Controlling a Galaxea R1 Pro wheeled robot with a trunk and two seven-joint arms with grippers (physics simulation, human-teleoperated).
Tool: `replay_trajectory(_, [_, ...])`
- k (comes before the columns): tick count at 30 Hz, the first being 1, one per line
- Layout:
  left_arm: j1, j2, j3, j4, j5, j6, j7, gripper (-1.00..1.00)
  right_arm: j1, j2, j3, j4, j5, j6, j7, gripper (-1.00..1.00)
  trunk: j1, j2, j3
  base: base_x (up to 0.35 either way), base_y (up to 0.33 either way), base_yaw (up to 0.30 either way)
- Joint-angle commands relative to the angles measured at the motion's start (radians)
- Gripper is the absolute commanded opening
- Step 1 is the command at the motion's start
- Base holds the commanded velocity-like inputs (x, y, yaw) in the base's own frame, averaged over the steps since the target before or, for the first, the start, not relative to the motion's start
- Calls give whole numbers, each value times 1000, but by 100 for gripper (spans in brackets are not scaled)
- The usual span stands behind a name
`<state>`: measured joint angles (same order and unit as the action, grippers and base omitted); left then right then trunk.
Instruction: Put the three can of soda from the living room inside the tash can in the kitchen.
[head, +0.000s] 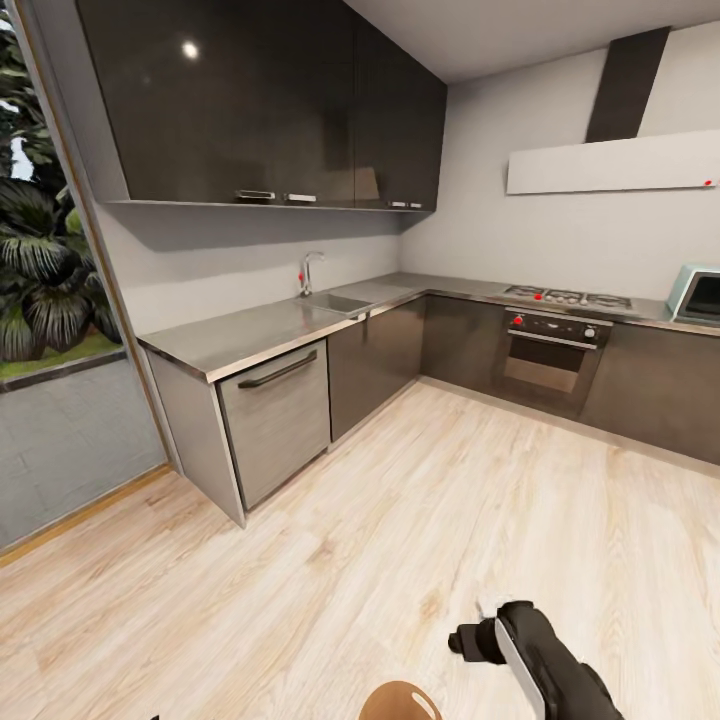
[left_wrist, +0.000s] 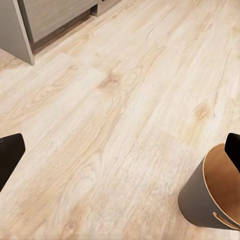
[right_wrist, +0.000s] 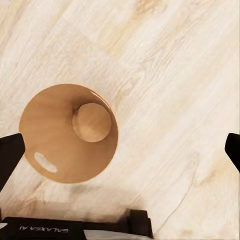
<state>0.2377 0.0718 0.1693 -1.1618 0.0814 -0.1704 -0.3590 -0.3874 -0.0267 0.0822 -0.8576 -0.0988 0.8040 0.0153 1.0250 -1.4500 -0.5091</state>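
Kitchen (head: 400, 300) lies ahead: dark cabinets, a grey tabletop (head: 250, 335) with a sink on the left, and an oven (head: 552, 355) on the far right. The trash can (right_wrist: 70, 135) stands upright on the light wood floor (head: 350, 540) near the robot, its tan inside showing nothing in it from above. The right gripper (right_wrist: 120, 155) hangs over the floor just beside the can, fingers spread wide, holding nothing. The left gripper (left_wrist: 120, 150) is likewise wide open and holds nothing, with the can (left_wrist: 210, 192) close to one finger.
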Motion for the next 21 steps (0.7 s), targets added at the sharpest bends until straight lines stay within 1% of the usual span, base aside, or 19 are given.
replay_trajectory(1, [0, 0, 0, 0, 0, 0, 0, 100, -40, 0, 0, 48, -1, 13, -1, 100, 0, 0, 0, 0, 0, 0])
replay_trajectory(6, [0, 0, -1, 2, 0, 0, 0, 100, -207, 1, 0, 258, -3, 45, -2, 100, 0, 0, 0, 0, 0, 0])
replay_trajectory(7, [0, -1, -2, 2, 0, 0, 0, 100, -264, 1, 1, 327, -4, 51, -2, 100, 0, 0, 0, 0, 0, 0])
replay_trajectory(9, [0, -1, -2, 2, 0, 0, 1, 100, -312, 2, 1, 384, -3, 55, -3, 100, 0, 0, 0, 0, 0, 0])
replay_trajectory(12, [0, -1, -2, 2, 0, 1, 2, 100, -364, 3, 2, 442, -4, 61, -4, 100, 0, 0, 0, 0, 0, 0])
replay_trajectory(15, [0, -1, -2, 2, 0, 3, 2, 100, -401, 5, 2, 471, -4, 82, -5, 100, 0, 0, 0, 0, 0, 0])
replay_trajectory(18, [0, -1, -2, 2, -1, 3, 3, 100, -428, 14, 2, 484, -2, 124, -6, 100, 0, 0, 0, 0, 0, 0])
replay_trajectory(21, [0, -1, -1, 2, 0, 4, 4, 100, -442, 24, 2, 489, 0, 156, -8, 100, 0, 0, 0, 0, 0, 0])
